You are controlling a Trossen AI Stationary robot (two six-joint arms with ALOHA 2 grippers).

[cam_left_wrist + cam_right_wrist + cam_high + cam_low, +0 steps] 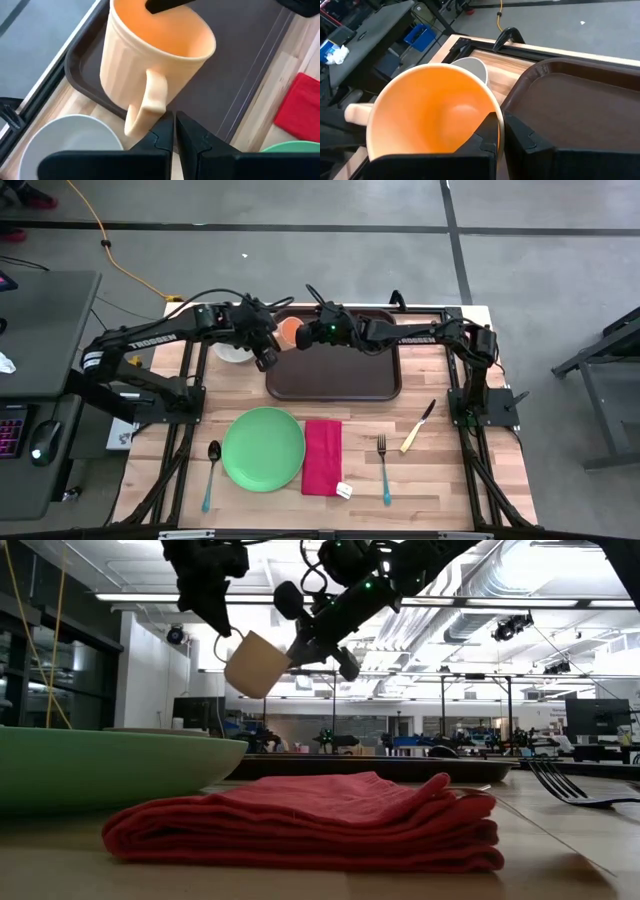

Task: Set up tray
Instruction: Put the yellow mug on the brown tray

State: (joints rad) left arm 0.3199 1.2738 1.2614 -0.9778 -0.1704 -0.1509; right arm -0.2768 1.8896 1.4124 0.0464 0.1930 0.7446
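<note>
A peach mug, orange inside, hangs tilted above the left end of the dark brown tray, which lies at the table's far side. My right gripper comes from the right and is shut on the mug's rim. From the left, my left gripper slants down, nearly shut with nothing between its fingers. Its tips are just beside the lower end of the mug's handle. In the low view the mug is clear of the table. My right gripper pinches the mug's rim, one finger inside the mug and one outside its wall. It comes slanting down from the table's right. The mug is lifted clear and tilted, its mouth toward this gripper and its handle toward the left arm. My left gripper has its fingertip next to the handle's lower end; whether they touch I cannot tell.
A white bowl stands left of the tray, below the left gripper. Nearer lie a spoon, a green plate, a folded red napkin, a fork and a knife.
</note>
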